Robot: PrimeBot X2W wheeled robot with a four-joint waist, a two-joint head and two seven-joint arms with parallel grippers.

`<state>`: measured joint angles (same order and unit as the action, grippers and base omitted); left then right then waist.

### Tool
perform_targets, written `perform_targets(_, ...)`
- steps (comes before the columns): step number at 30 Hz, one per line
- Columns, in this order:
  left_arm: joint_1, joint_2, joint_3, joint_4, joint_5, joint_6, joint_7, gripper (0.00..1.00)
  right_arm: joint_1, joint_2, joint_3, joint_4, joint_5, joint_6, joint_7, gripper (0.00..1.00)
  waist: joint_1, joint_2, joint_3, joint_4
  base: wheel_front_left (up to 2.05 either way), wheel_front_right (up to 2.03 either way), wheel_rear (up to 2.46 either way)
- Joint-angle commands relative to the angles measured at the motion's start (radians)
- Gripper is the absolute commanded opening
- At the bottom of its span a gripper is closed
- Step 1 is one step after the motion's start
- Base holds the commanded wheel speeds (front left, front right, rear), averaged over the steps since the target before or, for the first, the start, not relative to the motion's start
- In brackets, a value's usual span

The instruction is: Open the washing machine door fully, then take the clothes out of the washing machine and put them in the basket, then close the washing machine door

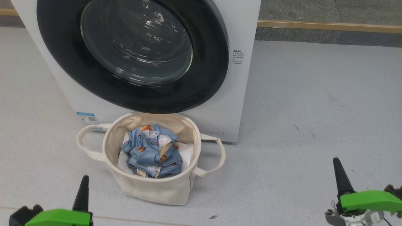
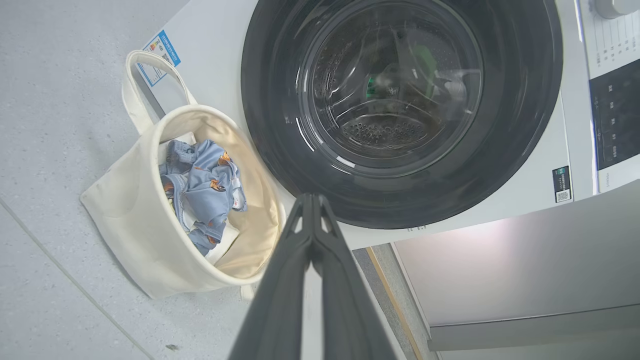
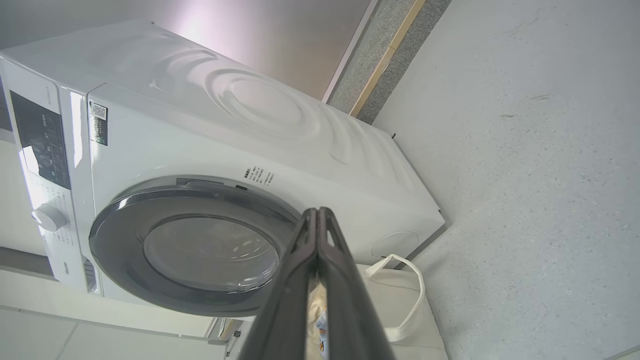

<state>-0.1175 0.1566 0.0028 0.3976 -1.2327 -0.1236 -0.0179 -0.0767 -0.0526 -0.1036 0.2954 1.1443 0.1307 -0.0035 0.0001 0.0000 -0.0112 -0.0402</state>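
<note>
The white washing machine [image 1: 232,103] fills the top of the head view, its round black-ringed door [image 1: 132,53] lying flush against the front. Directly below it on the floor stands the cream basket [image 1: 150,185], holding the light blue clothes [image 1: 150,150] with brown bear prints. My left gripper [image 1: 84,180] is low at the left, shut and holding nothing, well short of the basket. My right gripper [image 1: 337,161] is low at the right, also shut with nothing in it. The left wrist view shows the door [image 2: 400,190], basket [image 2: 130,220] and clothes [image 2: 205,185]; the right wrist view shows the machine [image 3: 280,120] and door [image 3: 125,260].
Pale grey floor [image 1: 314,125] spreads wide to the right of the machine and basket. A wooden strip [image 1: 329,25] runs along the wall base behind. A white sheet [image 1: 185,153] lies under the clothes in the basket. The machine's control panel [image 2: 615,115] shows in the left wrist view.
</note>
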Motion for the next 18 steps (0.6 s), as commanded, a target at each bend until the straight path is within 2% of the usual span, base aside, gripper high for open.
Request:
perform_targets(1, -0.020, 0.006, 0.035, -0.041, -0.023, -0.005, 0.011, 0.00, -0.037, -0.004, 0.010, -0.040, 0.031, 0.000, 0.008, 0.00, 0.0000, 0.0000, 0.001, 0.001, 0.00, 0.00, 0.00)
perform_targets(18, -0.007, -0.042, 0.068, -0.089, -0.175, -0.006, 0.063, 0.00, -0.035, -0.001, 0.001, -0.045, 0.217, 0.000, 0.055, 0.00, 0.0000, 0.0000, 0.006, 0.018, 0.00, 0.00, 0.00)
